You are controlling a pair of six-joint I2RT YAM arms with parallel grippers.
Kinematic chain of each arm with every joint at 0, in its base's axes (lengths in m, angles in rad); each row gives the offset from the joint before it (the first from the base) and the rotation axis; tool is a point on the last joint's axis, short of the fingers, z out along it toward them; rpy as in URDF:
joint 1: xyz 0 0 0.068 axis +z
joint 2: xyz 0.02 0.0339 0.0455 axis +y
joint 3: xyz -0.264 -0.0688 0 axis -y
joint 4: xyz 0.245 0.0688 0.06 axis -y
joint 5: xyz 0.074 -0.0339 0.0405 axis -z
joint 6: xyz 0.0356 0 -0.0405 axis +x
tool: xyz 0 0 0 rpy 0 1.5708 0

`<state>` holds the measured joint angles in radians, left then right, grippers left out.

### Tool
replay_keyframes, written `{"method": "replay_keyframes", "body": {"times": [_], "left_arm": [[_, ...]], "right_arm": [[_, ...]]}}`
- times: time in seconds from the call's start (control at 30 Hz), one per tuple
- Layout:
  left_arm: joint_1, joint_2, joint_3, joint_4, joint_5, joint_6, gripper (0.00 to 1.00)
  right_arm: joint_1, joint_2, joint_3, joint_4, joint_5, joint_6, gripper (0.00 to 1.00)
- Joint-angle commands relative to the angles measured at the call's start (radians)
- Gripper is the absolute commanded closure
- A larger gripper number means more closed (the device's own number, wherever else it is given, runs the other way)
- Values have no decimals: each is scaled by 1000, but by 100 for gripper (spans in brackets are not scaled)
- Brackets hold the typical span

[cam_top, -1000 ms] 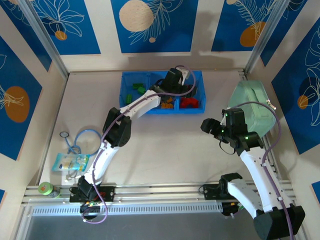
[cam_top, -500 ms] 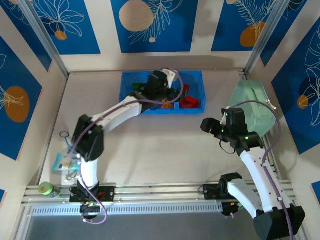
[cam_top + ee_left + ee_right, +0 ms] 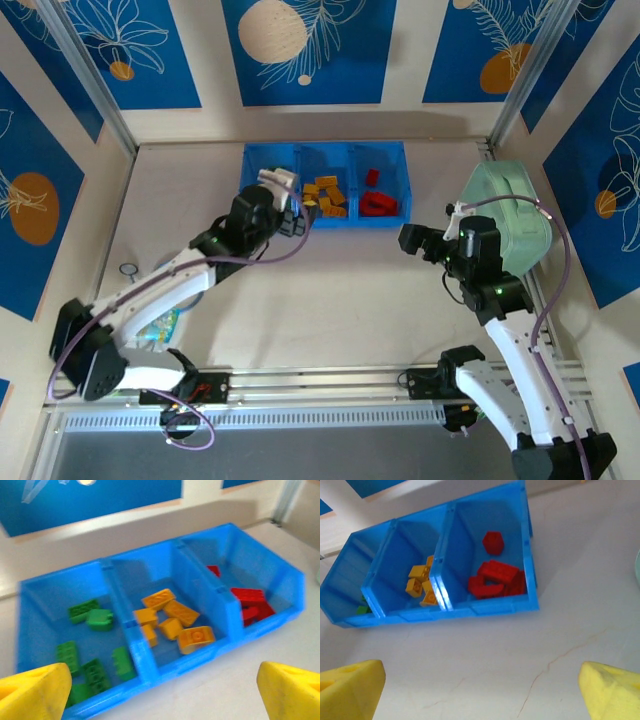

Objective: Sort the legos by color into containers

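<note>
Top view: the blue tray (image 3: 300, 147) sat upper centre on the worktop (image 3: 340, 300), with orange legos (image 3: 327, 195) in the middle compartment and red legos (image 3: 377, 203) in the right compartment. The left claw (image 3: 298, 215) was at the tray's lower-left edge; the right claw (image 3: 412, 240) was lower right of the tray, apart from it.

Left wrist view: green legos (image 3: 90, 650) lay in the left compartment. The pads (image 3: 30, 690) were spread wide, with nothing between them.

Right wrist view: the pads (image 3: 612, 687) were spread and empty above bare worktop.
</note>
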<state>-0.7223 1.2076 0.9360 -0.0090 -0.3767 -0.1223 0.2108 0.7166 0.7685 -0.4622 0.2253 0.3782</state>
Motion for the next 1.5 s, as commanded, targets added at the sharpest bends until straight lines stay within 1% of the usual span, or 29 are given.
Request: {"method": "replay_keyframes", "body": {"times": [0.0,0.07,0.17,0.23,0.33,0.43,0.47,0.53,0.6,0.63,0.7,0.73,0.83,0.9,0.97,1.1,1.13,1.23,1.3,1.4,1.43,1.47], "left_arm": [[-4,-86,-112,58,-169,2,0],[-5,-138,-185,66,-217,-13,0],[-4,-210,-271,65,-280,-11,0],[-4,-254,-318,55,-349,-12,0],[-5,-301,-373,33,-456,-8,0],[-4,-327,-405,14,-536,28,0],[-5,-331,-413,11,-564,38,0],[-5,-340,-436,16,-631,58,0],[-5,-352,-460,22,-685,64,0],[-4,-362,-472,19,-710,53,0],[-5,-385,-498,13,-739,32,0],[-5,-400,-516,12,-754,21,0],[-4,-443,-573,41,-809,22,0],[-3,-481,-576,-10,-820,4,0],[-3,-510,-588,-8,-835,14,0],[-2,-521,-655,97,-884,137,0],[-3,-519,-670,88,-893,133,0],[-3,-529,-681,-42,-886,24,0],[-5,-541,-696,-75,-881,-12,0],[-3,-569,-724,-22,-877,28,0],[-2,-581,-751,70,-871,91,0],[-1,-593,-771,121,-861,129,0]], "right_arm": [[16,-25,-41,68,107,-86,1],[23,-46,-61,79,193,-80,1],[25,-97,-100,108,265,-111,1],[22,-139,-141,149,284,-139,1],[17,-193,-201,196,262,-156,1],[15,-220,-250,194,275,-148,1],[15,-226,-262,189,302,-138,1],[16,-244,-289,163,409,-90,1],[15,-266,-314,156,474,-80,1],[16,-285,-332,165,484,-82,1],[12,-328,-389,244,411,-146,1],[12,-349,-422,277,380,-153,1],[15,-384,-486,319,376,-141,1],[21,-386,-499,304,380,-141,1],[31,-378,-517,305,394,-151,1],[41,-354,-551,312,424,-155,1],[41,-350,-561,320,419,-161,1],[44,-346,-589,336,411,-161,1],[45,-346,-594,340,396,-166,1],[45,-333,-594,349,382,-171,1],[45,-329,-592,351,378,-172,1],[45,-326,-591,352,375,-173,1]]}}
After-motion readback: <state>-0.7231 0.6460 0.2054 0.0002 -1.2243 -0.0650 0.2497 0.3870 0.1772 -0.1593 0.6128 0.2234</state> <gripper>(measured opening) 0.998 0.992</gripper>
